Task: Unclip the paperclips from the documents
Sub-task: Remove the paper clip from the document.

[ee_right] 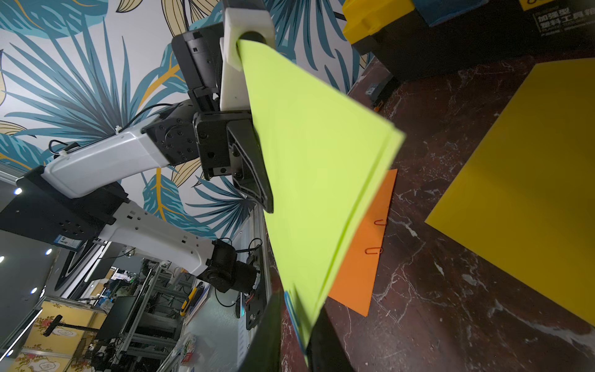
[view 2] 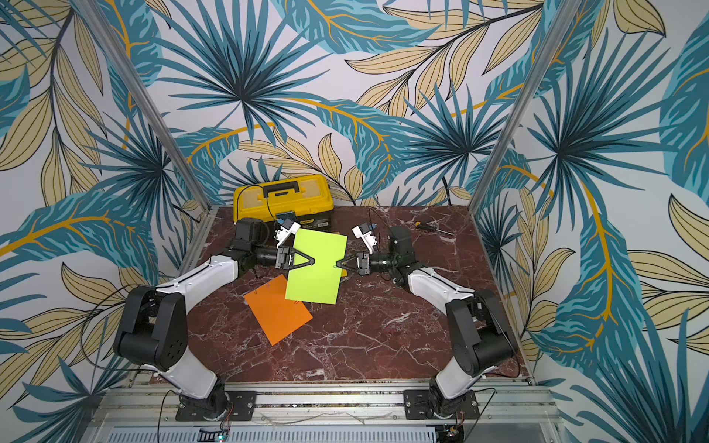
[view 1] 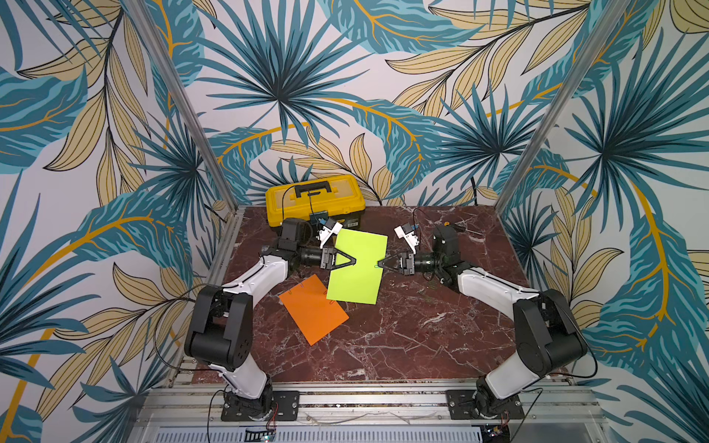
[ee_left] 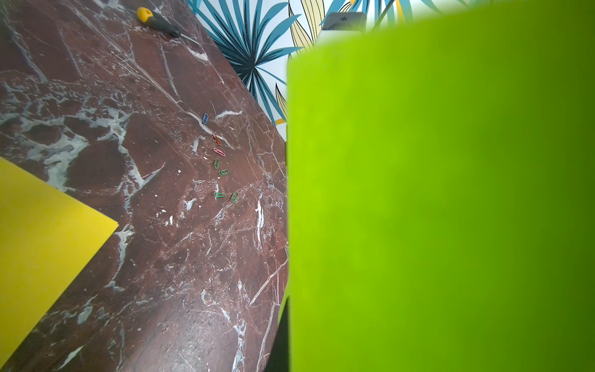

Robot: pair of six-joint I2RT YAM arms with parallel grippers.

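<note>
We find the green sheet [view 1: 358,284] held up over the rear middle of the bench [view 1: 403,345], the left gripper [view 1: 353,261] clenched on one edge. The right gripper [view 1: 380,264] straddles the opposite edge at a blue clip [ee_right: 291,314]; whether it pinches we cannot tell. Only the right wrist view shows stacked leaves there; only the left wrist view resolves loose clips [ee_left: 220,162] on the bench. The yellow sheet [ee_right: 521,199] lies beneath; the orange sheet [view 1: 312,310], frontward, bears red clips [ee_right: 380,222].
</note>
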